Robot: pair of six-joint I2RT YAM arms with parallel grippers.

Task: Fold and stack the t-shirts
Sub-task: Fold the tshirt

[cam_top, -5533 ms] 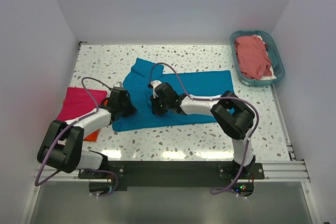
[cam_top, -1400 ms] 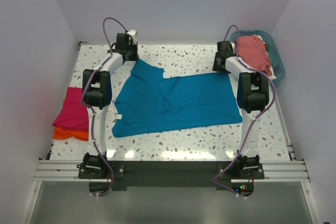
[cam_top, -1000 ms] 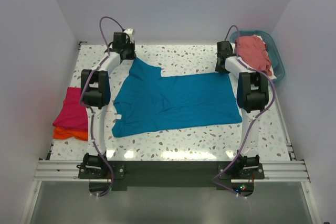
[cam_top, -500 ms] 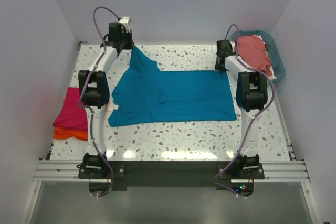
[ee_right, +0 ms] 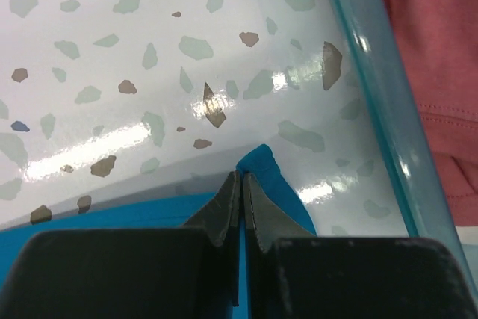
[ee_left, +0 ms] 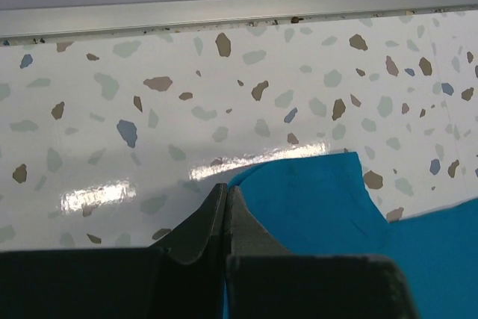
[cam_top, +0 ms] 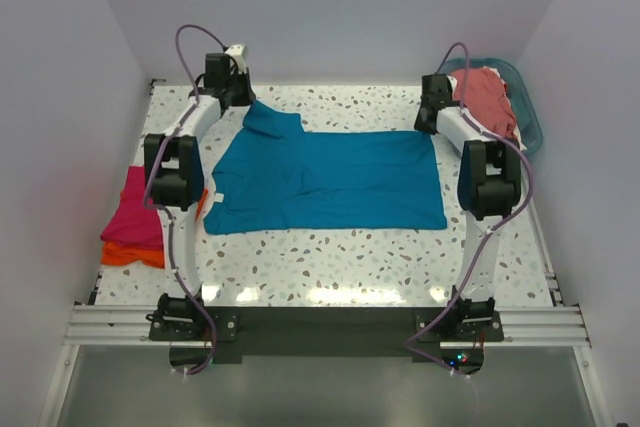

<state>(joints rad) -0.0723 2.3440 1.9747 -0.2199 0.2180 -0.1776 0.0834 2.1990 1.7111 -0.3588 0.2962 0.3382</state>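
Stretched flatter than a moment ago, the teal t-shirt [cam_top: 330,182] lies spread across the middle of the worktop [cam_top: 380,257], with the pink tee [cam_top: 135,212] stacked on the orange tee [cam_top: 125,255] at the left edge. The left pincer [ee_left: 226,188] and right pincer [ee_right: 240,177] are each pressed together, pinching a far corner of the teal cloth. For a clean fold, I judge both corners should travel toward the near hem together, level and taut.

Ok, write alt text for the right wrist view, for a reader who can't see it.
The right gripper, seen from its own wrist, is shut on a corner of the teal blue t-shirt over a glossy speckled table. To the right runs the rim of a teal plastic basket with a salmon-red t-shirt inside.
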